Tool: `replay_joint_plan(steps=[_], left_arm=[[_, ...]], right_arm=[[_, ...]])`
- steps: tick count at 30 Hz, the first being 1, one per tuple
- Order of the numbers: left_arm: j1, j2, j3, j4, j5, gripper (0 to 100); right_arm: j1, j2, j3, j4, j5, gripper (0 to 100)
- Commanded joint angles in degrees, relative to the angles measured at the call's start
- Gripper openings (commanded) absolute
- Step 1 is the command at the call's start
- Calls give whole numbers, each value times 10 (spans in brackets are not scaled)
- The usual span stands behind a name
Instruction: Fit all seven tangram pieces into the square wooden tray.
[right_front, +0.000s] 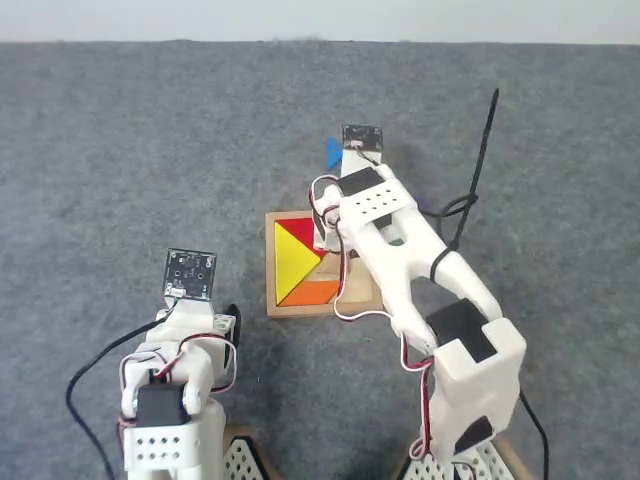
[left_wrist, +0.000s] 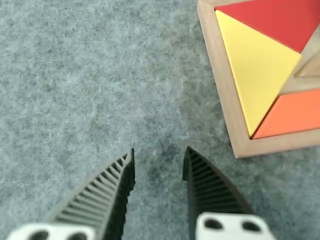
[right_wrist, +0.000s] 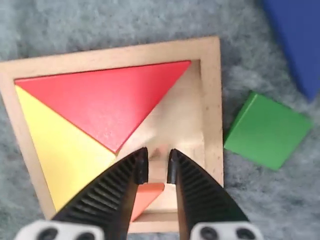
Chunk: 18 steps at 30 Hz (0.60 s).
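right fingers (right_wrist: 120, 185) narrowly apart above tray (right_wrist: 212, 100)

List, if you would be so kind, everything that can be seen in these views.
wooden tray: one, light wood, on the mat
red triangle: one, red, in the tray
yellow triangle: one, yellow, in the tray, against the red triangle
orange piece: one, orange, in the tray beside the yellow triangle
green square: one, green, on the mat just outside the tray
blue piece: one, blue, on the mat beyond the green square
mat: one, grey, covers the table
left gripper: one, black fingers, open, over the mat near a tray corner
right gripper: one, black fingers, slightly open, over the tray's bare floor
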Motion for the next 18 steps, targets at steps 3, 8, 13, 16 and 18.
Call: replay_joint_plan(steps=[3, 8, 13, 16, 18], left_arm=[[2, -16, -5, 5, -4, 153], [2, -16, -5, 5, -4, 153], [2, -16, -5, 5, -4, 153], [2, -16, -5, 5, -4, 153], [2, -16, -5, 5, -4, 153]], right_arm=[[-38, -51, -15, 32, 29, 66], [-74, -51, -18, 44, 27, 67], [-24, -44, -15, 9, -2, 84], [-15, -44, -15, 36, -31, 163], [-21, -44, -15, 49, -34, 201]])
